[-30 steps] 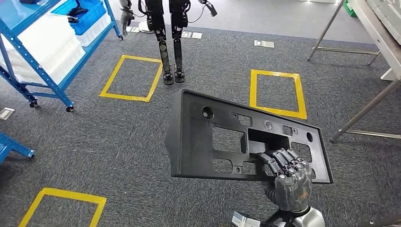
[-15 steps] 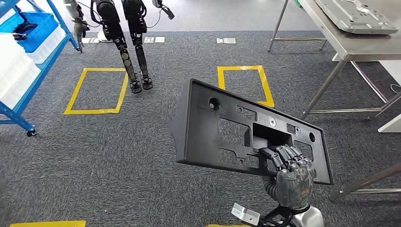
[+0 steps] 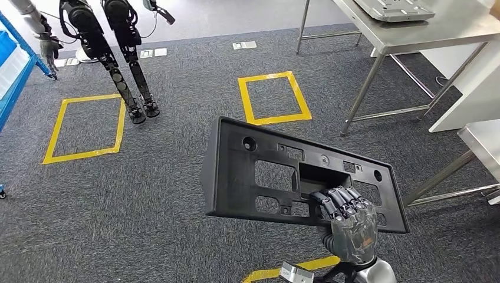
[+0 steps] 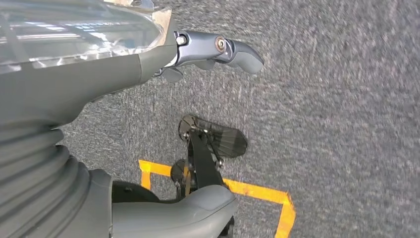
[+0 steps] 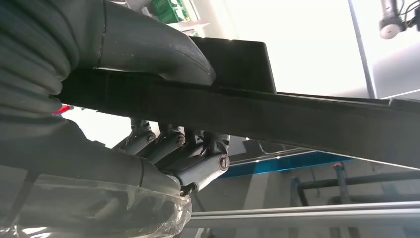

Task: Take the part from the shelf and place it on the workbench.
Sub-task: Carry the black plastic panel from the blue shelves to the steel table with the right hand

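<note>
The part (image 3: 247,171) is a long black plastic panel with several cut-outs, carried flat in front of me above the carpet. My right hand (image 3: 348,221) grips it at its near right end, fingers (image 3: 339,200) hooked into a cut-out. In the right wrist view the thumb (image 5: 148,49) presses on one face of the part's edge (image 5: 297,114) and the fingers (image 5: 198,166) curl under the other. The steel workbench (image 3: 424,32) stands at the far right. My left hand (image 4: 148,59) hangs over the carpet with fingers apart, holding nothing.
A grey metal piece (image 3: 392,7) lies on the workbench. Its legs (image 3: 359,94) reach the carpet ahead right. Another robot's legs (image 3: 118,65) stand far left, beside the blue shelf frame (image 3: 15,65). Yellow taped squares (image 3: 272,97) mark the floor. A second table edge (image 3: 480,138) is at the right.
The whole picture has shifted left as the camera turned right: the shelf has slid nearly out and the workbench has come closer. The right hand's hold on the part is unchanged.
</note>
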Robot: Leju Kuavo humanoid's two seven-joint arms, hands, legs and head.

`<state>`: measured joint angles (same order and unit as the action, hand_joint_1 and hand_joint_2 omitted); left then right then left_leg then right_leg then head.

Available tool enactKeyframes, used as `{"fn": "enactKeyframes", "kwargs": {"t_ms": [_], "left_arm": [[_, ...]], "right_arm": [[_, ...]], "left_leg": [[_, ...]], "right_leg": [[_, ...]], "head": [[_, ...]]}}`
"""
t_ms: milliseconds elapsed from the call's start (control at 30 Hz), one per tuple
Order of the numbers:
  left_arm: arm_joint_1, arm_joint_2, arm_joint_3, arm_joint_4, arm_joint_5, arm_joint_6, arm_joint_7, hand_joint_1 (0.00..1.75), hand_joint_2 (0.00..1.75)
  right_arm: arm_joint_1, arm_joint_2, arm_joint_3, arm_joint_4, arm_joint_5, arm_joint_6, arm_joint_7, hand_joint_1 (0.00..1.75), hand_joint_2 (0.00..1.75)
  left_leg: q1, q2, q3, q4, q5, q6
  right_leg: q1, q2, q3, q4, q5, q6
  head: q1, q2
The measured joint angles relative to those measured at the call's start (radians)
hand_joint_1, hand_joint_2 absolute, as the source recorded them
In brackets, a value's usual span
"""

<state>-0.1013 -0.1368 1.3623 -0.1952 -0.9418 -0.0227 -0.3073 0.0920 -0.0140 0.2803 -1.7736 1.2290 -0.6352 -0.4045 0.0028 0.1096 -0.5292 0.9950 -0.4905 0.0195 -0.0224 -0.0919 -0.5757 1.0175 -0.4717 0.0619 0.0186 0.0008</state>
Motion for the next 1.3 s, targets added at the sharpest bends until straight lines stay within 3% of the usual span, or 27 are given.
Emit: {"fn": "enactKeyframes", "kwargs": {"t_ms": [33, 100, 133, 167, 233, 300, 333, 367, 400, 467, 533, 600, 633, 700, 733, 767, 833, 867, 900, 967, 1033, 1100, 1133, 1200, 1267, 1300], "left_arm": [[0.0, 0.001, 0.0, 0.0, 0.0, 0.0, 0.0, 0.0, 1.75], [-0.003, 0.0, 0.0, 0.0, 0.0, 0.0, 0.001, 0.0, 1.75], [-0.005, 0.0, 0.0, 0.0, 0.0, 0.0, 0.001, 0.0, 1.75], [-0.005, 0.0, 0.0, 0.0, 0.0, 0.0, 0.001, 0.0, 1.75], [-0.003, 0.0, 0.0, 0.0, 0.0, 0.0, 0.001, 0.0, 1.75], [0.0, 0.0, 0.0, 0.0, 0.002, 0.002, 0.002, 0.0, 1.75], [0.001, 0.0, 0.0, 0.0, 0.004, 0.005, 0.002, 0.0, 1.75], [0.002, 0.0, 0.0, 0.0, 0.007, 0.008, 0.003, 0.0, 1.75], [0.001, 0.0, 0.0, 0.0, 0.009, 0.01, 0.003, 0.0, 1.75], [0.001, -0.001, 0.001, 0.0, 0.012, 0.014, 0.005, 0.0, 1.75], [-0.001, -0.002, 0.003, 0.0, 0.012, 0.018, 0.008, 0.0, 1.75], [-0.002, -0.004, 0.004, 0.0, 0.012, 0.021, 0.011, 0.0, 1.75], [-0.004, -0.006, 0.004, 0.0, 0.011, 0.023, 0.012, 0.0, 1.75], [-0.004, -0.008, 0.005, 0.0, 0.01, 0.023, 0.012, 0.0, 1.75], [-0.003, -0.007, 0.005, 0.0, 0.009, 0.022, 0.012, 0.0, 1.75], [-0.001, -0.007, 0.005, 0.0, 0.008, 0.02, 0.012, 0.0, 1.75], [-0.001, -0.006, 0.005, 0.0, 0.007, 0.016, 0.012, 0.0, 1.75], [-0.001, -0.006, 0.005, 0.0, 0.006, 0.014, 0.012, 0.0, 1.75], [-0.001, -0.007, 0.005, 0.0, 0.005, 0.013, 0.012, 0.0, 1.75], [-0.002, -0.007, 0.005, 0.0, 0.003, 0.012, 0.012, 0.0, 1.75], [-0.002, -0.007, 0.005, 0.0, 0.001, 0.012, 0.012, 0.0, 1.75], [-0.004, -0.007, 0.005, 0.0, 0.0, 0.012, 0.013, 0.0, 1.75], [-0.006, -0.007, 0.005, 0.0, 0.0, 0.012, 0.013, 0.0, 1.75], [-0.007, -0.008, 0.005, 0.0, 0.0, 0.012, 0.014, 0.0, 1.75], [-0.005, -0.008, 0.005, 0.0, 0.0, 0.012, 0.015, 0.0, 1.75], [-0.002, -0.008, 0.005, 0.0, -0.001, 0.012, 0.016, 0.0, 1.75]], "right_arm": [[-0.001, -0.001, 0.003, 0.002, 0.0, 0.0, 0.0, 1.75, 1.75], [-0.002, -0.002, 0.006, 0.004, 0.001, 0.0, 0.0, 1.75, 1.75], [-0.002, -0.003, 0.007, 0.005, 0.001, 0.0, 0.0, 1.75, 1.75], [-0.003, -0.004, 0.009, 0.005, 0.001, 0.0, 0.001, 1.75, 1.75], [-0.006, -0.004, 0.014, 0.008, 0.001, 0.0, 0.002, 1.75, 1.75], [-0.007, -0.004, 0.019, 0.012, 0.003, 0.0, 0.004, 1.75, 1.75], [-0.008, -0.004, 0.022, 0.015, 0.005, 0.0, 0.005, 1.75, 1.75], [-0.01, -0.004, 0.025, 0.018, 0.008, 0.0, 0.006, 1.75, 1.75], [-0.013, -0.004, 0.029, 0.021, 0.012, 0.0, 0.009, 1.75, 1.75], [-0.024, -0.003, 0.041, 0.027, 0.019, 0.0, 0.019, 1.75, 1.75], [-0.035, -0.003, 0.052, 0.032, 0.025, 0.0, 0.031, 1.75, 1.75], [-0.04, -0.003, 0.058, 0.034, 0.027, 0.0, 0.037, 1.75, 1.75], [-0.04, -0.003, 0.058, 0.034, 0.027, 0.0, 0.038, 1.75, 1.75], [-0.043, -0.005, 0.058, 0.034, 0.024, 0.0, 0.037, 1.75, 1.75], [-0.046, -0.005, 0.058, 0.034, 0.022, 0.0, 0.036, 1.75, 1.75], [-0.048, -0.006, 0.058, 0.035, 0.02, 0.0, 0.034, 1.75, 1.75], [-0.048, -0.007, 0.055, 0.038, 0.019, 0.0, 0.031, 1.75, 1.75], [-0.048, -0.008, 0.054, 0.039, 0.019, 0.0, 0.031, 1.75, 1.75], [-0.048, -0.008, 0.053, 0.04, 0.02, 0.0, 0.031, 1.75, 1.75], [-0.049, -0.008, 0.051, 0.041, 0.024, 0.0, 0.033, 1.75, 1.75], [-0.051, -0.008, 0.05, 0.042, 0.032, 0.0, 0.041, 1.75, 1.75], [-0.052, -0.008, 0.05, 0.042, 0.037, 0.0, 0.05, 1.75, 1.75], [-0.052, -0.009, 0.049, 0.042, 0.039, 0.0, 0.053, 1.75, 1.75], [-0.053, -0.009, 0.049, 0.041, 0.039, 0.0, 0.06, 1.75, 1.75], [-0.056, -0.008, 0.049, 0.041, 0.04, 0.0, 0.067, 1.75, 1.75], [-0.057, -0.008, 0.048, 0.041, 0.04, 0.0, 0.069, 1.75, 1.75]], "left_leg": [[-0.002, 0.011, 0.004, 0.001, -0.003, -0.006], [0.002, 0.032, 0.01, 0.002, -0.009, -0.017], [0.007, 0.021, 0.009, 0.011, -0.019, -0.022], [0.011, -0.005, 0.0, 0.037, -0.04, -0.027], [0.017, -0.078, -0.049, 0.153, -0.109, -0.032], [0.018, -0.109, -0.111, 0.278, -0.158, -0.033], [0.018, -0.112, -0.125, 0.299, -0.153, -0.033], [0.018, -0.114, -0.12, 0.278, -0.128, -0.032], [0.019, -0.12, -0.097, 0.22, -0.087, -0.03], [0.025, -0.162, -0.041, 0.088, -0.024, -0.027], [0.025, -0.192, -0.02, 0.03, -0.011, -0.024], [0.019, -0.175, -0.019, 0.021, -0.006, -0.013], [0.018, -0.163, -0.016, 0.015, -0.001, -0.005], [0.019, -0.136, -0.013, 0.001, 0.008, 0.011], [0.017, -0.121, -0.012, -0.001, 0.009, 0.015], [0.015, -0.106, -0.012, -0.001, 0.009, 0.017], [0.011, -0.075, -0.013, -0.001, 0.008, 0.018], [0.011, -0.061, -0.013, 0.0, 0.007, 0.017], [0.011, -0.049, -0.012, 0.0, 0.006, 0.015], [0.008, -0.028, -0.007, 0.001, 0.002, 0.008], [0.003, -0.01, -0.001, 0.002, -0.004, -0.002], [0.003, 0.009, 0.005, 0.0, -0.007, -0.013], [0.006, 0.004, 0.006, 0.003, -0.012, -0.02], [0.013, -0.042, -0.013, 0.052, -0.05, -0.03], [0.016, -0.096, -0.072, 0.181, -0.12, -0.034], [0.016, -0.107, -0.106, 0.25, -0.147, -0.035]], "right_leg": [[0.005, -0.007, 0.006, -0.011, 0.005, -0.006], [0.004, 0.022, 0.002, -0.012, 0.011, -0.021], [0.001, 0.037, 0.002, -0.014, 0.014, -0.029], [-0.003, 0.051, 0.002, -0.016, 0.017, -0.04], [-0.003, 0.079, 0.004, -0.017, 0.02, -0.055], [0.002, 0.109, 0.004, -0.017, 0.02, -0.06], [0.004, 0.125, 0.004, -0.016, 0.02, -0.06], [0.005, 0.141, 0.005, -0.015, 0.02, -0.06], [0.005, 0.157, 0.006, -0.012, 0.02, -0.06], [0.008, 0.184, 0.003, -0.005, 0.02, -0.057], [0.01, 0.205, -0.008, -0.003, 0.023, -0.048], [0.01, 0.225, -0.02, -0.008, 0.031, -0.032], [0.01, 0.216, -0.027, -0.003, 0.03, -0.027], [0.013, 0.164, -0.059, 0.057, 0.001, -0.028], [0.012, 0.132, -0.087, 0.117, -0.027, -0.032], [0.011, 0.114, -0.119, 0.186, -0.057, -0.034], [0.008, 0.104, -0.157, 0.273, -0.088, -0.028], [0.006, 0.1, -0.148, 0.261, -0.081, -0.02], [0.005, 0.092, -0.117, 0.208, -0.061, -0.011], [0.006, 0.049, -0.033, 0.06, -0.013, -0.002], [0.011, 0.022, 0.007, -0.013, 0.009, -0.012], [0.015, 0.04, 0.004, -0.016, 0.013, -0.029], [0.011, 0.053, 0.005, -0.018, 0.015, -0.035], [0.001, 0.075, 0.009, -0.022, 0.02, -0.052], [0.0, 0.097, 0.009, -0.023, 0.022, -0.062], [0.001, 0.111, 0.009, -0.023, 0.022, -0.064]], "head": [[-0.002, 0.0], [-0.006, 0.0], [-0.007, 0.0], [-0.009, 0.0], [-0.014, 0.0], [-0.017, 0.0], [-0.017, 0.0], [-0.017, 0.0], [-0.017, 0.0], [-0.016, 0.0], [-0.016, 0.0], [-0.016, 0.0], [-0.016, 0.0], [-0.011, 0.0], [-0.008, 0.0], [-0.006, 0.0], [-0.005, 0.0], [-0.005, 0.0], [-0.005, 0.0], [-0.005, 0.0], [-0.007, 0.0], [-0.009, 0.0], [-0.01, 0.0], [-0.013, 0.0], [-0.017, 0.0], [-0.018, 0.0]]}}
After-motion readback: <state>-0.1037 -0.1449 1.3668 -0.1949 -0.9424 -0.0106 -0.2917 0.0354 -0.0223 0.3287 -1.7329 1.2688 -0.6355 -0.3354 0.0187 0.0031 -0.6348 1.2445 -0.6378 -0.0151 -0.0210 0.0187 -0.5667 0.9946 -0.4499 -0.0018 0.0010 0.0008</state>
